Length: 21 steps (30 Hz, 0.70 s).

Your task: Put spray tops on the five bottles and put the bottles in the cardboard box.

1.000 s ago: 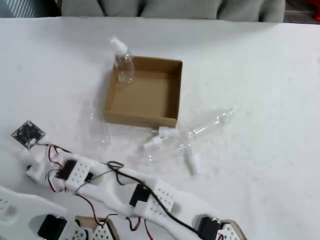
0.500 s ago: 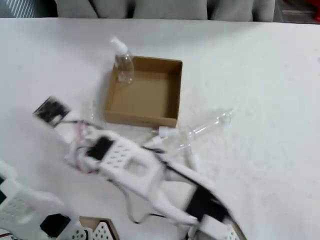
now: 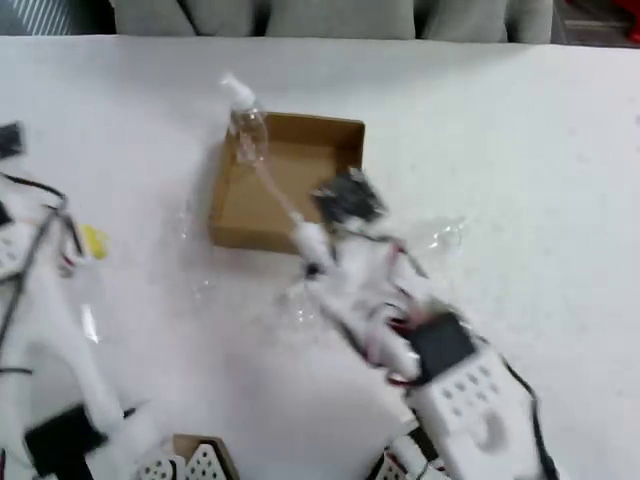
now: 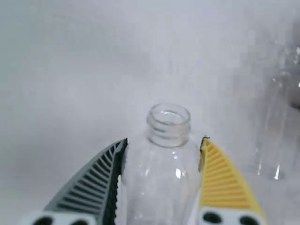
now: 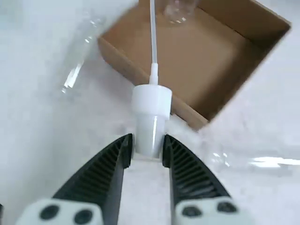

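Note:
My left gripper (image 4: 163, 140) is shut on a clear open-necked bottle (image 4: 168, 123), which sits between the grey finger and the yellow finger (image 3: 93, 241) at the table's far left. My right gripper (image 5: 145, 138) is shut on a white spray top (image 5: 151, 117) just in front of the cardboard box (image 5: 220, 61). The top's thin tube (image 5: 153, 40) points over the box's near wall. From above, the spray top (image 3: 303, 238) hangs at the box's (image 3: 290, 215) front edge. A capped bottle (image 3: 245, 125) stands in the box's far left corner.
A bare clear bottle (image 5: 77, 61) lies on the table left of the box. Another clear bottle (image 3: 440, 236) lies to the box's right, partly behind my right arm. One more clear bottle (image 4: 276, 126) shows beyond the held one.
One arm swept from the front left to the middle and now holds a spray top at the box's front. The other arm swung to the far left edge.

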Motion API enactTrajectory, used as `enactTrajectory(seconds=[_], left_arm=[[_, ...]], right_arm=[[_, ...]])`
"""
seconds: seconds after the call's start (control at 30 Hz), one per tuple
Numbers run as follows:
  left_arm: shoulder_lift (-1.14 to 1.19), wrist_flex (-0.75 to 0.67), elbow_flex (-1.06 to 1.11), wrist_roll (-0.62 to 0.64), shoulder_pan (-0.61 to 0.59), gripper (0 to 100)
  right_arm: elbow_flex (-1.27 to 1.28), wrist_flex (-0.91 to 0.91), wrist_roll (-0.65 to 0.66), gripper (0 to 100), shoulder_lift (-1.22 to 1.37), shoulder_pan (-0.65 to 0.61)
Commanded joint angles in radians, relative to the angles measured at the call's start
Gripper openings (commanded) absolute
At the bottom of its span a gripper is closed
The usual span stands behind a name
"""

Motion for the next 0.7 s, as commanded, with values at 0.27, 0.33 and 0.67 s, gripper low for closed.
enactTrajectory(seconds=[0.27, 0.33, 0.67], left_arm=[[-0.602, -0.181, 0.601, 0.034, 0.262, 2], [-0.674, -0.189, 0.646, 0.032, 0.266, 2], [-0.576, -0.252, 0.657, 0.026, 0.269, 2]], right_arm=[[0.150, 0.401, 0.647, 1.5, -0.226, 0.730], [0.198, 0.361, 0.789, 1.5, -0.209, 0.854], [0.374, -0.110, 1.310, 1.5, -0.016, 1.307]])
